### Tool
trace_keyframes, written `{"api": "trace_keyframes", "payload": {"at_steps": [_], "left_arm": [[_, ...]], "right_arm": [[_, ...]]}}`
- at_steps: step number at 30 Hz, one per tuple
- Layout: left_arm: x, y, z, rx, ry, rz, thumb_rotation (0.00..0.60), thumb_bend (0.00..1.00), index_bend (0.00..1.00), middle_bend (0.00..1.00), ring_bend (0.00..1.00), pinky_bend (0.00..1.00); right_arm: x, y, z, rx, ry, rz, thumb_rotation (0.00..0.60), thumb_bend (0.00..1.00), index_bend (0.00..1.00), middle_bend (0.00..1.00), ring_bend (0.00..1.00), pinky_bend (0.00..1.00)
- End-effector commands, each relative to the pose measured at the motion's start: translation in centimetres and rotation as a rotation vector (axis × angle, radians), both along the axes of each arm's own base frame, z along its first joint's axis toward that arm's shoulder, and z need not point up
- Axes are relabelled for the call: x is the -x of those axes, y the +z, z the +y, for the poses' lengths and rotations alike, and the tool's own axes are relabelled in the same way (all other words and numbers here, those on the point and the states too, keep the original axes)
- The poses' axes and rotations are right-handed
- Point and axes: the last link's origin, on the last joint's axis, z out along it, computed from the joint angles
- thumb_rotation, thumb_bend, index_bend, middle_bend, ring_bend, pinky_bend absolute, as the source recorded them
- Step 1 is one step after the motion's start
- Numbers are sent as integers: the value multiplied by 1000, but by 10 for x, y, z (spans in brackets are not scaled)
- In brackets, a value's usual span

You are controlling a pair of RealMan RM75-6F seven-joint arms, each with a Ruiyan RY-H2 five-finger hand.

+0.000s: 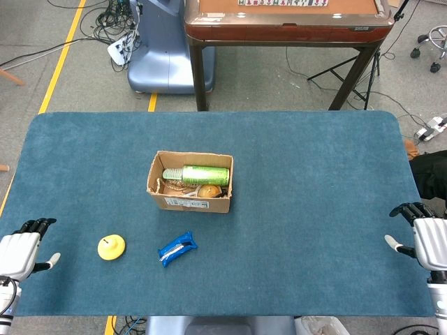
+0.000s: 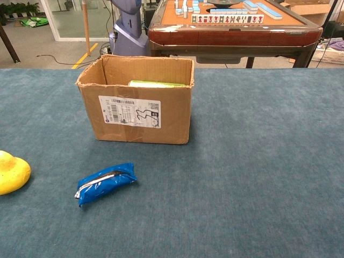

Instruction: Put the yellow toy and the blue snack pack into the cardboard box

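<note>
The yellow toy (image 1: 111,247) (image 2: 12,172) lies on the blue table cover near the front left. The blue snack pack (image 1: 177,248) (image 2: 104,183) lies to its right, in front of the open cardboard box (image 1: 189,202) (image 2: 134,112). Inside the box I see a green can (image 1: 204,174) and a brownish item. My left hand (image 1: 22,250) hovers above the table's left front edge, empty with fingers apart, well left of the toy. At the right front edge my right hand (image 1: 424,237) is also empty and apart. Neither hand shows in the chest view.
A mahjong table (image 1: 286,21) (image 2: 231,24) stands beyond the far edge, with a blue-grey machine base (image 1: 157,49) to its left. Cables lie on the floor behind. Bare cover (image 1: 314,209) stretches right of the box.
</note>
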Motion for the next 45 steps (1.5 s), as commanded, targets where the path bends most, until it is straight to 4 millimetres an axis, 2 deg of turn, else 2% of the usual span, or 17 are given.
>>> {"api": "trace_keyframes", "payload": {"at_steps": [1, 6, 15, 20, 23, 26, 36, 41, 45], "left_arm": [[2, 0, -1, -4, 3, 3, 600, 202, 206, 228, 194, 412], [4, 0, 0, -8, 15, -14, 600, 202, 209, 233, 199, 418], [-4, -10, -1, -1, -21, -46, 600, 203, 213, 220, 200, 438], [-18, -17, 3, 16, -67, -84, 600, 202, 196, 176, 203, 520], [-27, -23, 7, 42, -83, -97, 600, 202, 151, 154, 203, 545], [-38, -29, 13, 79, -96, -104, 600, 202, 105, 130, 202, 549], [-71, -44, 30, 211, -112, -78, 600, 152, 66, 107, 194, 549], [-82, -54, 36, 290, -100, -51, 600, 130, 8, 72, 174, 539], [-88, -60, 39, 317, -108, -32, 600, 129, 0, 70, 172, 533]], "right_arm": [[-1, -2, -2, -8, 5, 3, 600, 88, 463, 405, 300, 476], [-3, -2, -5, -3, 18, 3, 600, 88, 463, 407, 300, 476], [-4, 4, 5, 17, 27, -12, 600, 88, 463, 407, 301, 476], [-7, 10, 9, 30, 40, -15, 600, 88, 463, 407, 301, 476], [-9, 12, 9, 33, 58, -22, 600, 89, 463, 407, 301, 476], [-8, 14, 11, 30, 52, -27, 600, 88, 463, 407, 300, 476], [-8, 24, 19, 58, 59, -49, 600, 89, 463, 407, 301, 476], [-8, 28, 22, 64, 67, -60, 600, 89, 463, 407, 303, 476], [-8, 32, 24, 72, 69, -70, 600, 89, 463, 407, 304, 476]]}}
